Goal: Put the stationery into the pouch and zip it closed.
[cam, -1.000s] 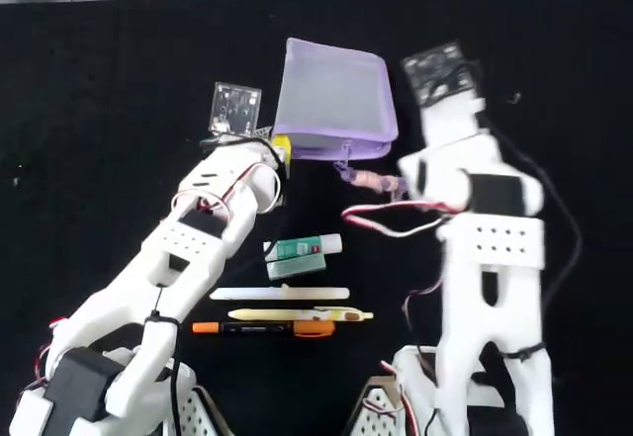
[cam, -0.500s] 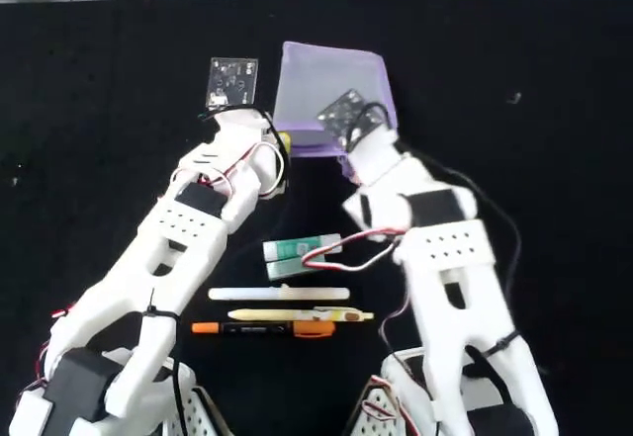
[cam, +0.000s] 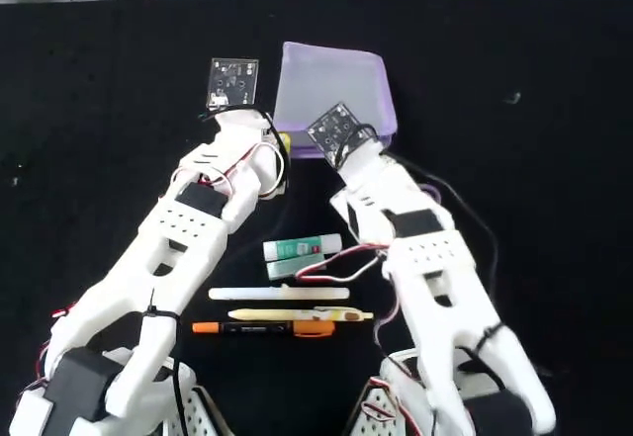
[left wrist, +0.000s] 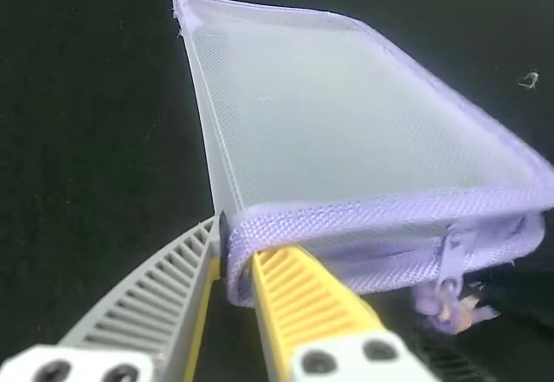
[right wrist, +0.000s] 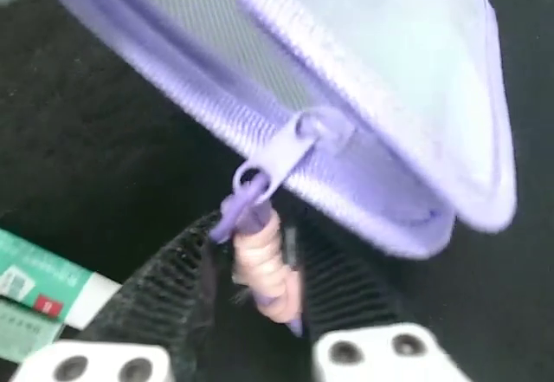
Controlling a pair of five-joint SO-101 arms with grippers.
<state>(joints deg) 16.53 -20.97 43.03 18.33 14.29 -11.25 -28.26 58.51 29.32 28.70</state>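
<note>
Leftward went my right hand (right wrist: pixel 251 235) to the pouch (cam: pixel 331 80) on the bench (cam: pixel 99 110); it pinches the zip pull (right wrist: pixel 260 262), while my left hand (left wrist: pixel 235 245) clamps a corner. A crooked tug may slip the pull out.

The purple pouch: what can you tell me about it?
The pouch is lilac, see-through mesh with woven edging and a zip along its near side. It lies on the black table, beyond the pens. The left gripper pinches its near corner; the right gripper grips the pinkish charm on its zip pull.
</note>
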